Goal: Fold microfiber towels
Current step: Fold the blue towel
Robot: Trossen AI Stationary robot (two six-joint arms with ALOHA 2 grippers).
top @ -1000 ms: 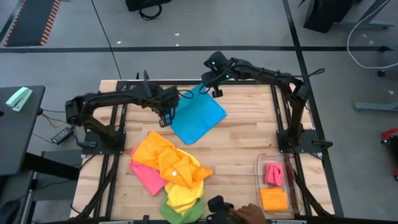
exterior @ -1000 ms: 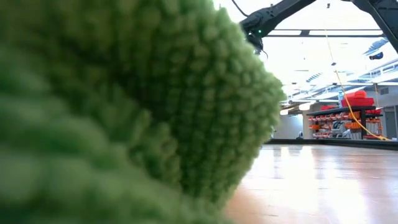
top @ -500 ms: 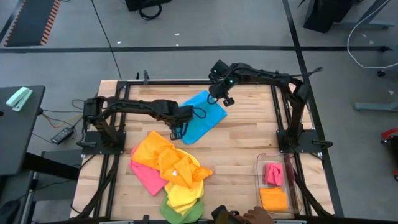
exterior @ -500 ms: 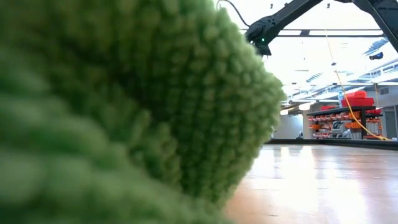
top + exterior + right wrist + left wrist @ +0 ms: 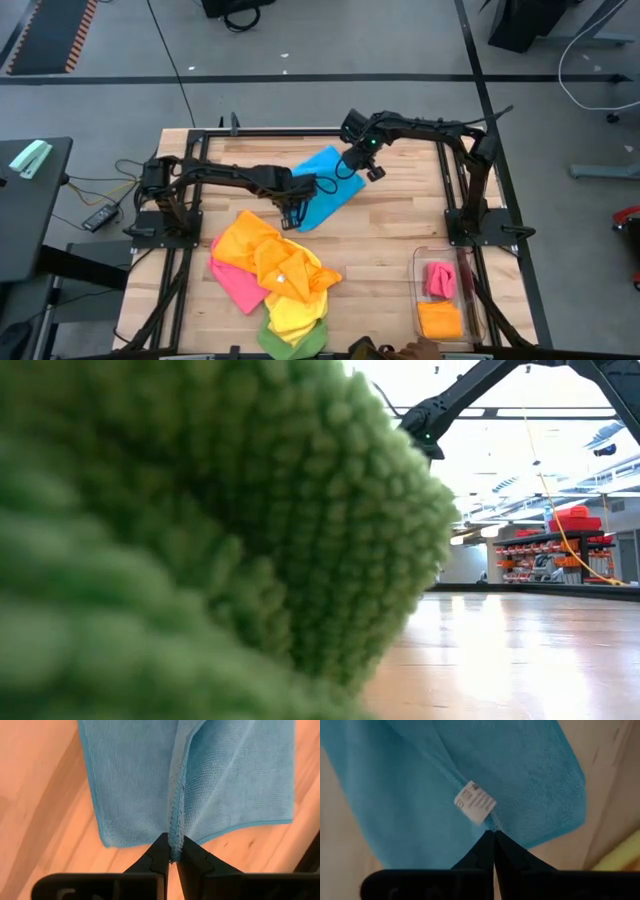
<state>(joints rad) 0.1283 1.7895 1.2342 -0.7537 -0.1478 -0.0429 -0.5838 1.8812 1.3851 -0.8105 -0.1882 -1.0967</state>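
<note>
green towel [image 5: 200, 530] fills near lens | dark arm [image 5: 470, 395] above | wooden table [image 5: 520, 660]

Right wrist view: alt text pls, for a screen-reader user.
The right gripper pinches the hemmed edge of a blue microfiber towel between its dark jaws, lifting a fold of the cloth. The towel hangs over a light wooden table, which shows on both sides of it.

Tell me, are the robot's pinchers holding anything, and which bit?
Yes. Both hold the blue towel. The right gripper pinches its stitched edge. The left gripper is shut on the edge near the white tag.
</note>
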